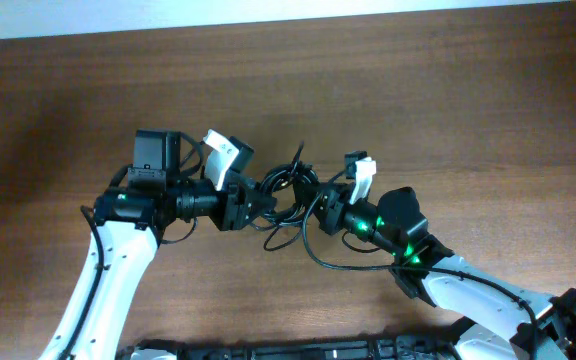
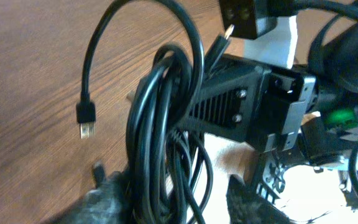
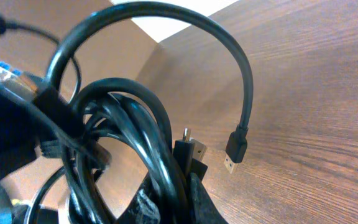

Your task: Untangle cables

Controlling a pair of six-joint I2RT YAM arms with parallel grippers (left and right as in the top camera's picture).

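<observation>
The cables (image 1: 290, 186) are a black coiled bundle hanging just above the wooden table (image 1: 448, 90), between my two grippers. My left gripper (image 1: 258, 206) stands open at the bundle's left side. In the left wrist view several strands of the cables (image 2: 166, 118) run between its spread fingers (image 2: 114, 196), close to the left one. My right gripper (image 1: 318, 207) is shut on the cables (image 3: 160, 155), its fingers (image 3: 199, 186) pinching a few strands. One free end arcs up and out, ending in a black USB plug (image 3: 235, 151) with a metal tip (image 2: 87, 119).
My right gripper's black body (image 2: 241, 102) sits right behind the coil in the left wrist view, so the two arms are very close. A black rail (image 1: 318, 350) runs along the table's near edge. A thin black loop (image 1: 318, 255) trails below the right gripper.
</observation>
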